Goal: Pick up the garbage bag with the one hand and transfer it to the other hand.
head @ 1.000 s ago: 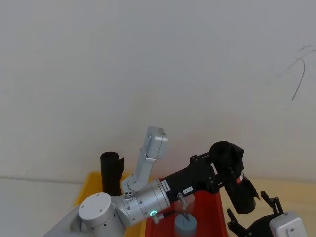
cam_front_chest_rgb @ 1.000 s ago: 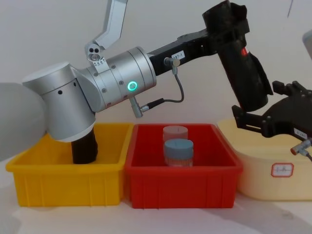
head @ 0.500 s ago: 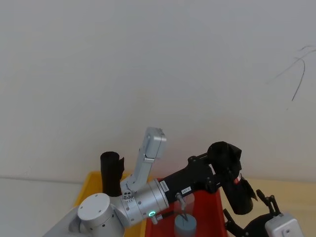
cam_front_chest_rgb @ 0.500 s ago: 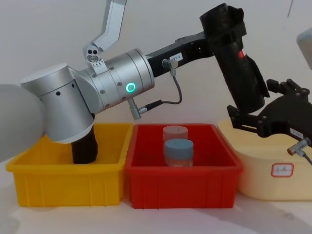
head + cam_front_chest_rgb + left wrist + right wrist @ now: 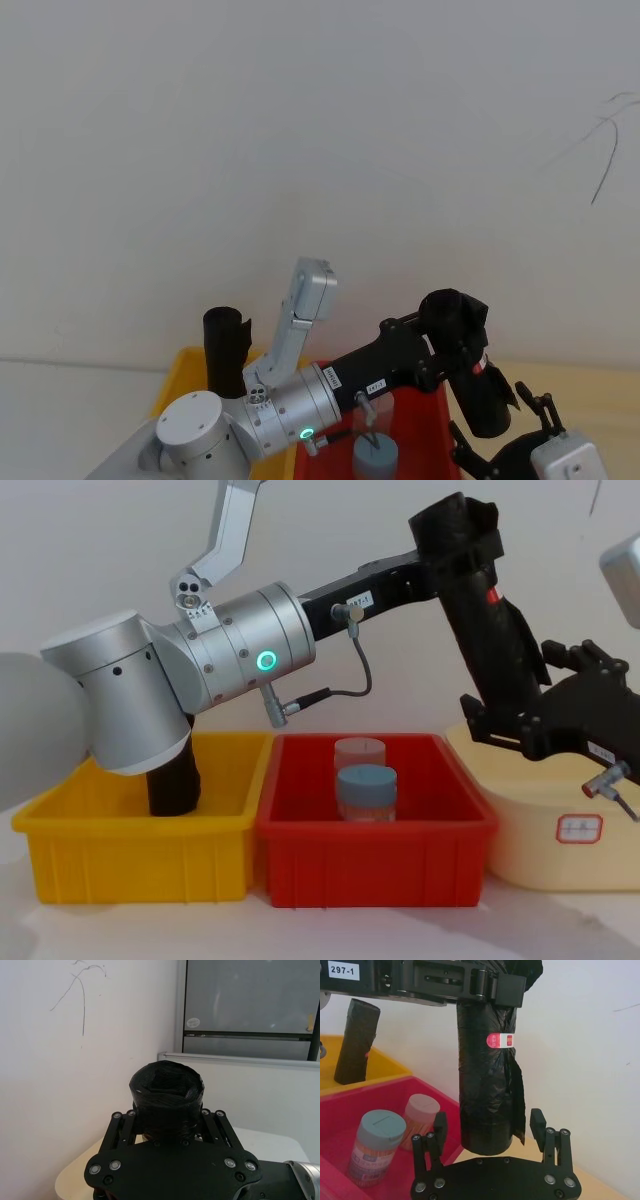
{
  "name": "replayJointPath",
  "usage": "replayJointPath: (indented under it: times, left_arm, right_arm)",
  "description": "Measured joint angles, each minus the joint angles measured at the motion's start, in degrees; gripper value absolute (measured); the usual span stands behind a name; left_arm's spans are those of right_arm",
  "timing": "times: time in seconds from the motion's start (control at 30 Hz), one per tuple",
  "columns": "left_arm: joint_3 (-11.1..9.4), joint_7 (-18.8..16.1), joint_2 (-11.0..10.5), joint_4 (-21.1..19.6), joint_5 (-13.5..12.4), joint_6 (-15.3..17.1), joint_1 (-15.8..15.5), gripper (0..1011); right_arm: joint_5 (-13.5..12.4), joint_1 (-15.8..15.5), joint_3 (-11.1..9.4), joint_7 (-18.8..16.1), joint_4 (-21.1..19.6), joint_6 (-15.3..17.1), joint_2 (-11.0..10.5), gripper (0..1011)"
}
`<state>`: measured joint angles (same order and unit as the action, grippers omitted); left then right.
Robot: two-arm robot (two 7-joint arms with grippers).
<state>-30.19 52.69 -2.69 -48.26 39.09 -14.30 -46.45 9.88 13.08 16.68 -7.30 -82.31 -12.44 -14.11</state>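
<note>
The garbage bag [image 5: 495, 630], a tall black wrinkled roll with a small red mark, hangs tilted in the air above the right end of the red bin. My left gripper [image 5: 460, 565], on the green-ringed wrist, is shut on its upper part. In the left wrist view the roll's top end [image 5: 166, 1095] stands between the fingers. My right gripper [image 5: 525, 705] is open at the bag's lower end. In the right wrist view the bag [image 5: 485, 1085] hangs between the right gripper's [image 5: 488, 1120] spread fingers with a small gap on each side.
Below stands a red bin [image 5: 375, 830] holding two jars, one with a blue-grey lid [image 5: 366, 792] and one with a pink lid [image 5: 358, 752]. A yellow bin [image 5: 140, 860] on the left holds another black roll [image 5: 173, 780]. A cream container [image 5: 560, 830] sits under the right gripper.
The right gripper has come in leftward, so the bag's lower end now lies between its fingers. The left gripper with the bag has shifted slightly left.
</note>
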Motion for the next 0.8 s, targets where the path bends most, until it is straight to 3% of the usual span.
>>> replayJointPath:
  times: [0.47,0.77,0.8]
  left_arm:
    - [-0.1,-0.1,-0.1,-0.1,0.1,0.3,0.0,503]
    - [-0.1,-0.1,-0.1,-0.1,0.1,0.4,0.0,503]
    - [-0.1,-0.1,-0.1,-0.1,0.1,0.4,0.0,503]
  right_arm:
    - [0.8,0.7,-0.2,0.1,1.1,0.1,1.3,1000]
    - [1.6,1.5,-0.1,0.3,2.0,0.4,2.4,829]
    - [1.7,1.6,-0.1,0.3,2.1,0.5,2.5,776]
